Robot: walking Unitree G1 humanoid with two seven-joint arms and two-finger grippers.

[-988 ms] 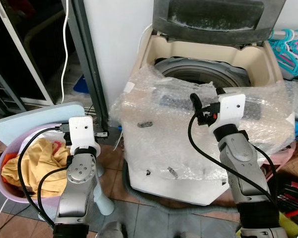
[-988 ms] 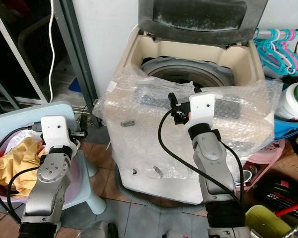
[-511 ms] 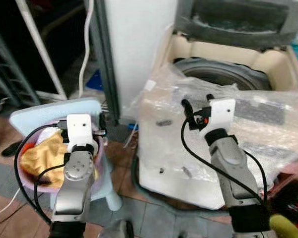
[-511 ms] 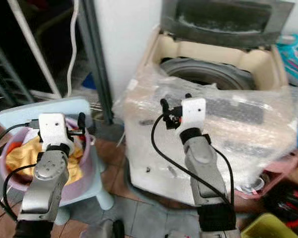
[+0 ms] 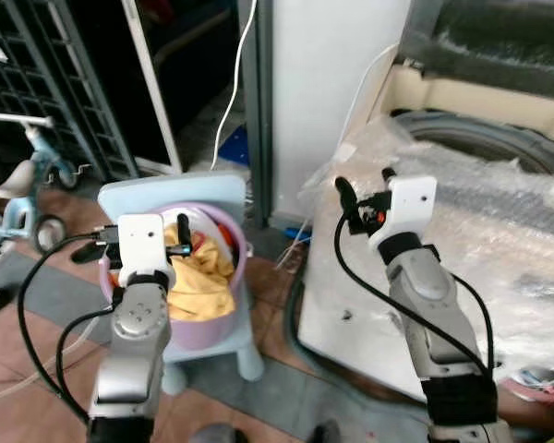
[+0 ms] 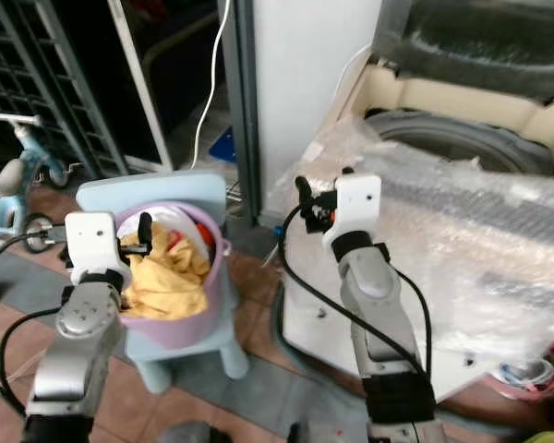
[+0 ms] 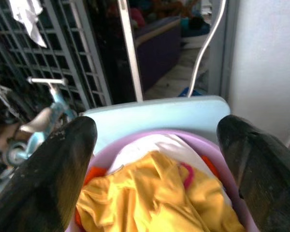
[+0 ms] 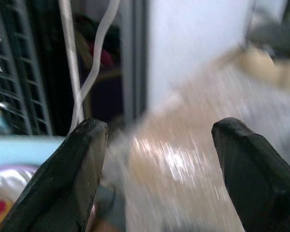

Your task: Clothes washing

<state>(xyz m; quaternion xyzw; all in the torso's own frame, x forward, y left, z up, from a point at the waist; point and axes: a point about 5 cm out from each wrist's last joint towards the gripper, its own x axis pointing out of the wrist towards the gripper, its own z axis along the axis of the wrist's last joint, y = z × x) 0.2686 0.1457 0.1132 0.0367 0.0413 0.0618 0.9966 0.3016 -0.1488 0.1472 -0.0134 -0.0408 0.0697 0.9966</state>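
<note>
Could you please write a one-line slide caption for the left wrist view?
Open left gripper poised above a purple laundry basket of yellow clothes resting on a light-blue stool.

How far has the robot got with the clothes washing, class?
Done: the bubble-wrapped top-loading washing machine stands with its lid up. In hand: the open left gripper hovers above the yellow clothes in the round lilac plastic basket; the right gripper is open, holding nothing. Left: lifting everything into the drum.

Clothes (image 5: 203, 272) in basket (image 5: 223, 314) on stool (image 5: 171, 196), washing machine (image 5: 462, 249) right, tricycle (image 5: 23, 189) far left
</note>
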